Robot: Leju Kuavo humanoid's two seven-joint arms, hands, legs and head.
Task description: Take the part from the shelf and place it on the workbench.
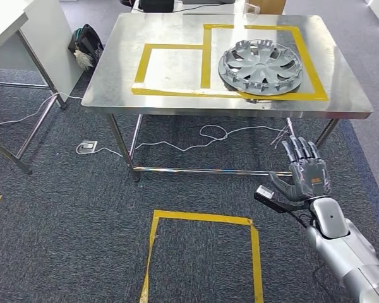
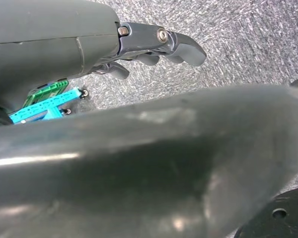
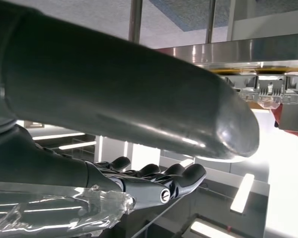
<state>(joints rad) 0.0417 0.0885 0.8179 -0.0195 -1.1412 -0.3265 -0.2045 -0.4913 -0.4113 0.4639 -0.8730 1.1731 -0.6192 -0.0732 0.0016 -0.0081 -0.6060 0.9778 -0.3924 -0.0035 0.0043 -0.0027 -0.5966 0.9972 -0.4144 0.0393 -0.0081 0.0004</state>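
Part down on the table, right hand hanging free below it.

The part [image 1: 260, 67], a silver wheel cover, lies flat on the steel table [image 1: 111, 88] inside the larger yellow-taped box, its near rim touching the tape line. The right hand [image 1: 304, 173] sits lower and nearer the robot, a touch to the right, fingers spread and holding nothing; the part lies ahead and up from it. The left hand [image 2: 140, 47] points at grey carpet, fingers loosely curled around nothing, well apart from the table. Placement looks done.
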